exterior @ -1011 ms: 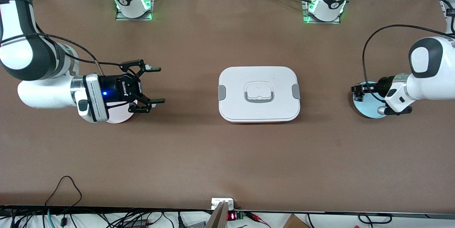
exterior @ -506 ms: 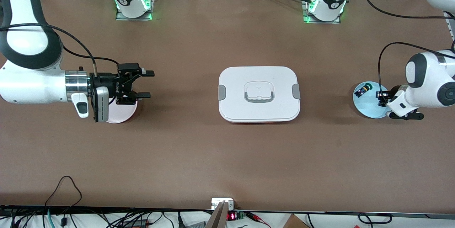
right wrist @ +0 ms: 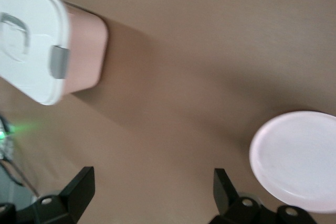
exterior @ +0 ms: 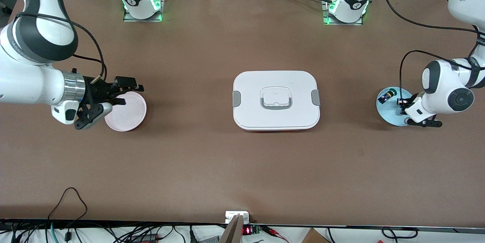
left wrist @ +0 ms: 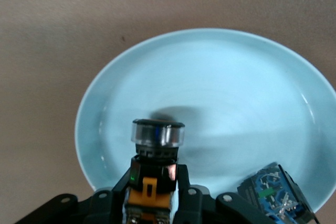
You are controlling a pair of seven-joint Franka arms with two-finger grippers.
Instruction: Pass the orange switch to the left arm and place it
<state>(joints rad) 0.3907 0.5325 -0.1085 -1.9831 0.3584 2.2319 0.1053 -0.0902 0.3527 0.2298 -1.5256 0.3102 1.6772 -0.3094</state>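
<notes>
Front view: two plates [exterior: 126, 112], one box [exterior: 276, 99].

The white box [exterior: 276, 100] blocks the table's centre; bare tabletop [exterior: 242, 174] lies at its 12 and 6 o'clock.

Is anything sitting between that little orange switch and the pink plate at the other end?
Yes. The white box stands mid-table, straight between the blue plate, over which the left tool grips the orange switch, and the pink plate, where the right tool hangs open.
</notes>
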